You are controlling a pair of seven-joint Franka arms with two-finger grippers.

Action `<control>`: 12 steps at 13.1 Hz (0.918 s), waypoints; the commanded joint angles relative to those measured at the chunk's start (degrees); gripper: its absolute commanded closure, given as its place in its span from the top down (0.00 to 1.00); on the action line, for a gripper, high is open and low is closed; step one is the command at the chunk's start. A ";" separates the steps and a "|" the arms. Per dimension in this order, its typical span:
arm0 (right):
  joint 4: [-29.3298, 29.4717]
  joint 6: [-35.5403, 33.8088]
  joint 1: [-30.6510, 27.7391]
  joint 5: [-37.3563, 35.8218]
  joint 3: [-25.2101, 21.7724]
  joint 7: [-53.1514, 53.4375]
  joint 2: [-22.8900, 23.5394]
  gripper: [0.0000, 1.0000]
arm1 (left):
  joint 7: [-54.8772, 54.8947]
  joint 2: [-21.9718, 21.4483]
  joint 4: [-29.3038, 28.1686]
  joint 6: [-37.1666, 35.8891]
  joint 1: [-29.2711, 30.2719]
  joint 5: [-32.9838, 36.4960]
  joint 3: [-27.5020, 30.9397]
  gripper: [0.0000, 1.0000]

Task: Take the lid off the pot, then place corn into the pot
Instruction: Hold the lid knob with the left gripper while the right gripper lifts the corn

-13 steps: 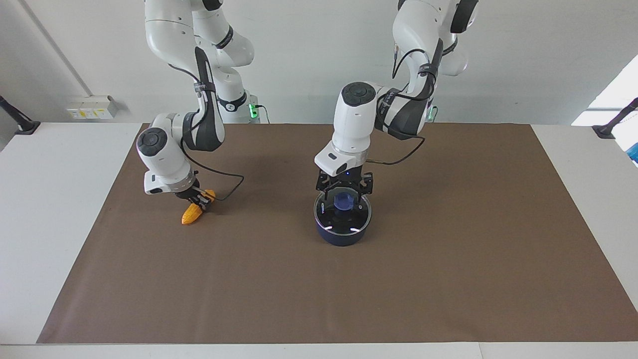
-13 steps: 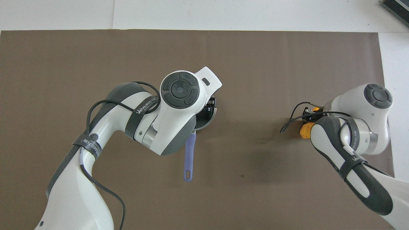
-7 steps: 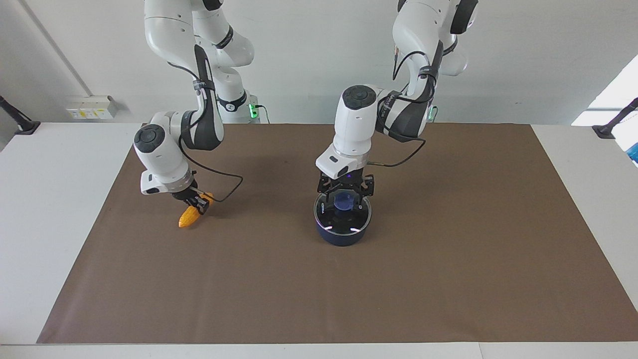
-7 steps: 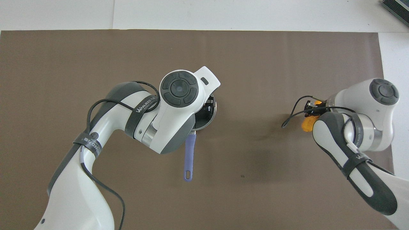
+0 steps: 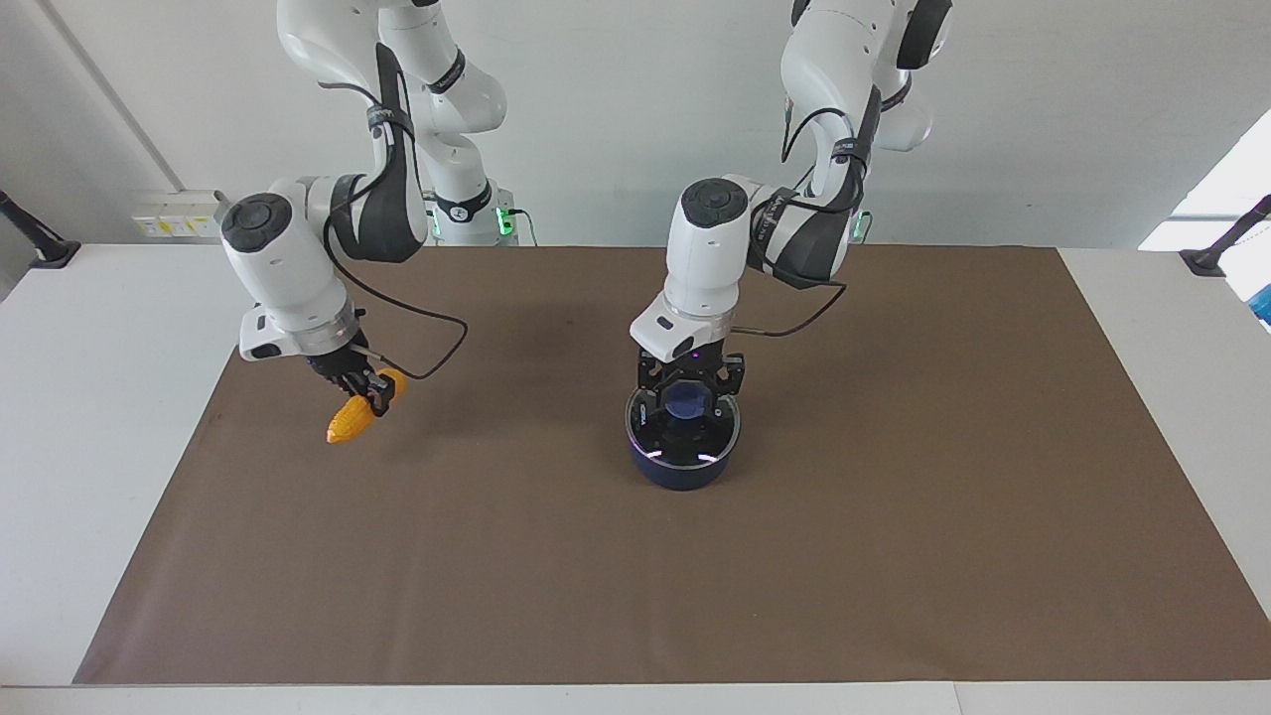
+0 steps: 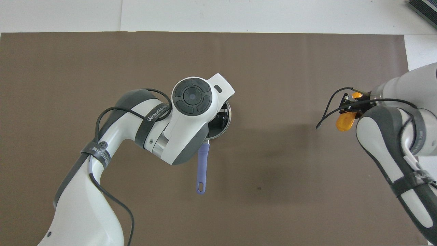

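While the right hand (image 5: 369,389) grips the corn (image 5: 350,421), tip apparently downward.

"WANJEED" on grey strap (image 6: 154,113) around left arm's forearm

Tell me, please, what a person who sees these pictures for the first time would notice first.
The orange corn, held in the air by the right gripper above the brown mat at the right arm's end. Next, the left gripper at the blue knob of the glass lid, which sits on the dark pot mid-table.
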 commanded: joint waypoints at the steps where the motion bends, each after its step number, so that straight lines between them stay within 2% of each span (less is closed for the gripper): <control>1: 5.24 -6.35 -0.30 -0.04 0.23 -4.40 -0.64 0.00 | -0.67 -0.58 -0.99 0.94 -0.38 1.19 0.53 0.50; 2: 6.39 -7.67 -0.39 -0.04 0.23 -5.98 -0.82 0.00 | -0.67 -0.49 -0.99 0.59 -0.38 1.19 0.53 0.41; 5: 7.02 -9.09 -0.48 -0.04 0.23 -8.01 -1.61 0.00 | -0.67 -0.58 -0.81 0.33 -0.56 2.15 0.53 0.31; 8: 6.93 -9.88 -0.57 0.40 0.23 -12.22 -2.14 0.00 | -0.59 -1.01 -0.11 -0.20 -0.73 2.86 0.62 0.24; 12: 7.02 -9.88 -0.57 0.92 0.23 -18.98 -2.67 0.00 | -0.32 -4.17 -0.02 -1.78 -0.30 2.77 0.62 0.20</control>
